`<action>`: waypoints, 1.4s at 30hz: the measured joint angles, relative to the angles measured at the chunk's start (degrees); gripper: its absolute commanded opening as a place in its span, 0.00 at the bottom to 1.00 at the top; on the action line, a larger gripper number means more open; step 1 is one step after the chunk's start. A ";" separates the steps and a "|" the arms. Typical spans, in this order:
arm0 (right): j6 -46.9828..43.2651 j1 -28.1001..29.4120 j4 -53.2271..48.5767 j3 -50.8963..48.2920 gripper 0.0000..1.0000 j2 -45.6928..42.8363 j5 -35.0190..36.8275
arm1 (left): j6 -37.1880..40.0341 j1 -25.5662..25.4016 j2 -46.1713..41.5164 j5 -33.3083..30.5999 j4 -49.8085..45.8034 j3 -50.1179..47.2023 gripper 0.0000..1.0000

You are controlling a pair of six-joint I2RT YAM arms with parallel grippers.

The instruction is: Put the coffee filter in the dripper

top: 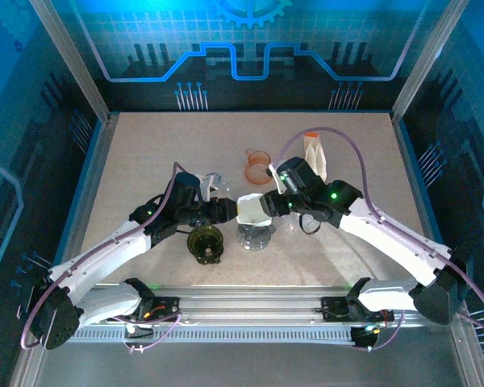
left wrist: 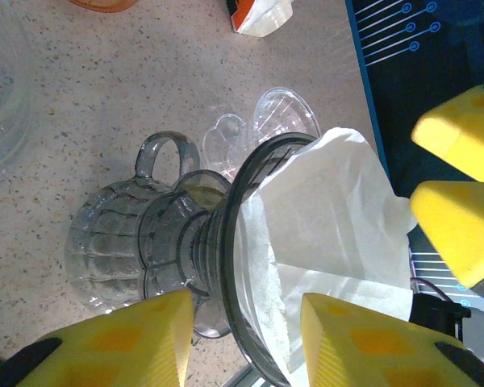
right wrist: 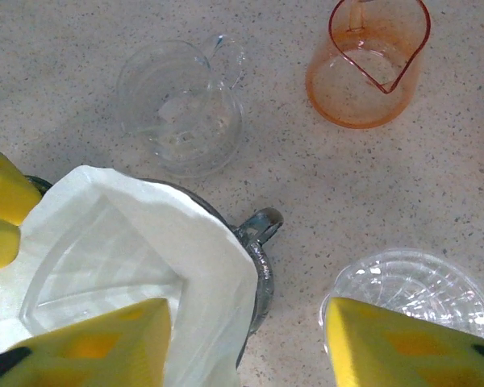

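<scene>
The coffee filter [right wrist: 145,242] is seated, opened out, inside the dripper [left wrist: 177,234], with its white edge raised above the rim. The dripper is located near the middle of the bench [top: 145,161]. The jaws of the left gripper [left wrist: 246,302] are closing on the dripper rim, one pad outside the wall and one on the paper. The jaws of the right gripper [right wrist: 248,310] are half open and closing on the dripper rim and filter. An orange measuring cup [right wrist: 367,68] and a clear cup [right wrist: 181,105] are set just beyond.

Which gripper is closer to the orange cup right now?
Right. The right gripper is just right of the dripper, with the orange cup just beyond it; the left gripper is left of the dripper, farther off.
</scene>
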 measured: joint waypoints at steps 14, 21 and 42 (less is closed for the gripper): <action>1.29 1.68 -0.22 -3.91 0.32 -0.46 1.09 | 0.00 -0.11 -0.39 0.00 -0.44 -0.02 0.30; 0.98 1.92 -0.57 -3.78 0.47 -0.46 1.73 | 0.02 -0.11 -0.44 0.02 -0.42 -0.02 0.29; -8.09 1.70 -9.77 13.55 0.67 16.92 0.70 | 0.02 -0.11 -0.44 0.02 -0.44 -0.02 0.29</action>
